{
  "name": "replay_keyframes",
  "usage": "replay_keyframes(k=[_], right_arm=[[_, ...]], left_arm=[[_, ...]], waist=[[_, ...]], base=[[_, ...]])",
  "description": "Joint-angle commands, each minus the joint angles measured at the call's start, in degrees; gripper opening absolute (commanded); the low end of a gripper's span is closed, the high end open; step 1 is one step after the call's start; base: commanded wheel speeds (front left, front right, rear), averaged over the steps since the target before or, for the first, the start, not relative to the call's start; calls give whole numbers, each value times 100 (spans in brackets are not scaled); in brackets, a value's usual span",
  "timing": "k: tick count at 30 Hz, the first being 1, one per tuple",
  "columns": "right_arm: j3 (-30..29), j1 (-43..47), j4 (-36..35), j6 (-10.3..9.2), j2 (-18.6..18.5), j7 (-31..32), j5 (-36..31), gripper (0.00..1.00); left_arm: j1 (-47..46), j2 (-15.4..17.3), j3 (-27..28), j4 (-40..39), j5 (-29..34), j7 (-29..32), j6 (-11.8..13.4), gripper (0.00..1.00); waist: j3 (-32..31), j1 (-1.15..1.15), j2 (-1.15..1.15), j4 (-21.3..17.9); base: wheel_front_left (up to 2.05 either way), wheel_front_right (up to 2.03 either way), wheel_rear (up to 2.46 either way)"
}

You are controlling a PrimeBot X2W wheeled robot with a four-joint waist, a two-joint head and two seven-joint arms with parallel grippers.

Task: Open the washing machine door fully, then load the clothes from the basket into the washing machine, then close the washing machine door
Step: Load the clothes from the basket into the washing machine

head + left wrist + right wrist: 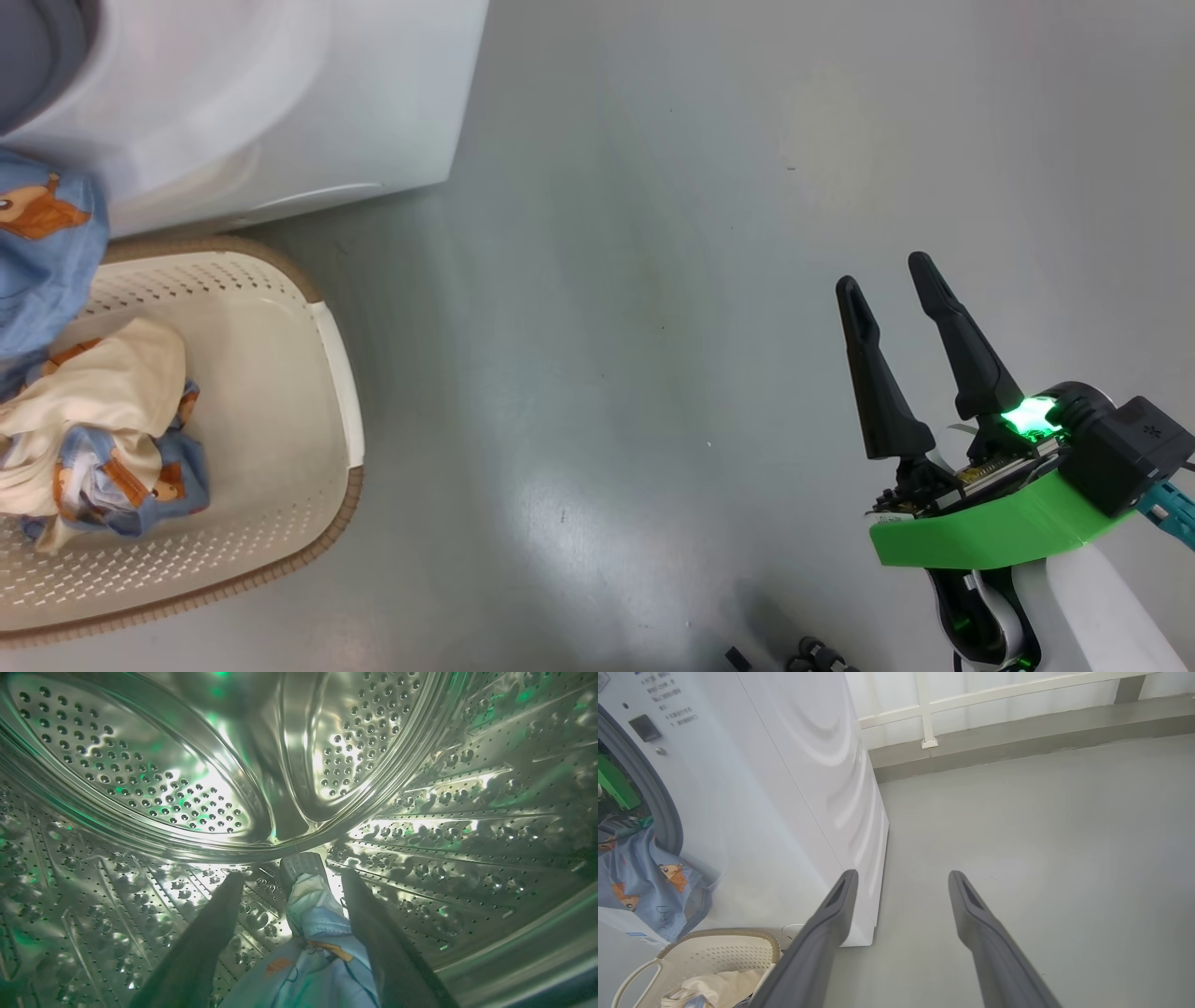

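My left gripper (290, 877) is deep inside the steel drum (140, 765) of the washing machine (280, 93), fingers spread open. A blue bear-print cloth (322, 952) lies loosely between them. That cloth (644, 886) trails out over the grey gasket (658, 798) and hangs down the machine's front (47, 252) towards the basket (341, 373). More clothes (93, 420), cream and blue, lie bundled in the basket. My right gripper (884, 273) is open and holds nothing, well to the right over bare floor. The washing machine door is out of view.
The basket (714, 952) stands on the grey floor right against the machine's front. The white machine (784, 788) has its side panel facing my right gripper (902, 877). A low grey kerb with a white railing (927, 718) runs along the far wall.
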Motion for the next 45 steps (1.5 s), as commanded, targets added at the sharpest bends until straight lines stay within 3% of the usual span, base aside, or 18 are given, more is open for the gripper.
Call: replay_keyframes(k=[1,7,14,21,31,45], right_arm=[[97,68,-108,32,-95,-46,-35,100],[49,62,-126,32,-112,-46,-41,100],[-46,76,-161,32,-128,-46,-66,100],[-82,88,-195,32,-159,-46,-86,100],[-114,83,-168,32,-223,-46,-88,100],[-152,148,-20,32,-458,-46,-22,100]], left_arm=[[-49,220,35,-58,-94,-69,-15,100],[94,131,82,-208,-277,-166,-17,100],[821,12,600,-1385,-350,-176,246,100],[1695,-79,1349,-2403,-260,-177,336,100],[2638,-418,2344,-3140,20,-177,138,100],[4248,-1120,3034,-4088,514,-177,-11,100]], waist=[[-16,1,0,8],[-56,1,0,51],[-142,1,0,145],[-221,1,0,215],[-468,1,0,316],[-1227,1,0,562]], base=[[0,0,0],[0,0,0],[0,0,0],[0,0,0],[0,0,0],[0,0,0]])
